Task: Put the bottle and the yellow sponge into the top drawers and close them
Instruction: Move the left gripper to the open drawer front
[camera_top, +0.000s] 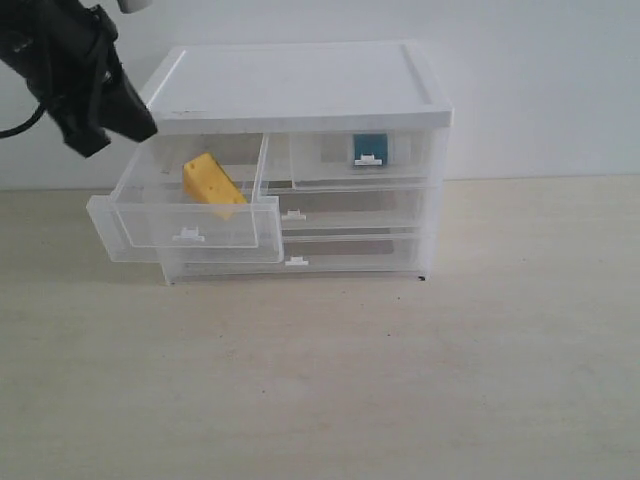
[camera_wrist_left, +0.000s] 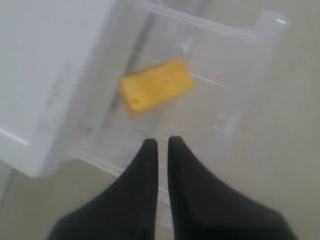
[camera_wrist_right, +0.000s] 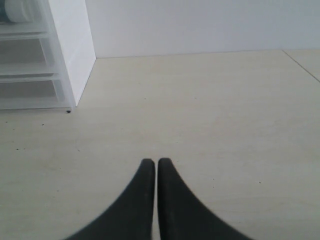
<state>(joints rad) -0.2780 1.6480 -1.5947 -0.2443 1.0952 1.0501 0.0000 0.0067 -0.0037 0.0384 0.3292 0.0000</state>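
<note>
The yellow sponge (camera_top: 212, 184) lies in the open top-left drawer (camera_top: 130, 235); left end effector (camera_wrist_left: 162, 142) and right end effector (camera_wrist_right: 152, 162) are closed and empty; the drawer next needs pushing shut.

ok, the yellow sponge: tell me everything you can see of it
The yellow sponge is a yellow-orange foam block, wedge-like, matte, faintly pitted. It lies loose and tilted inside the open top left drawer, on its floor. Nothing grips it: the left gripper is shut, hovering apart from it.
</note>
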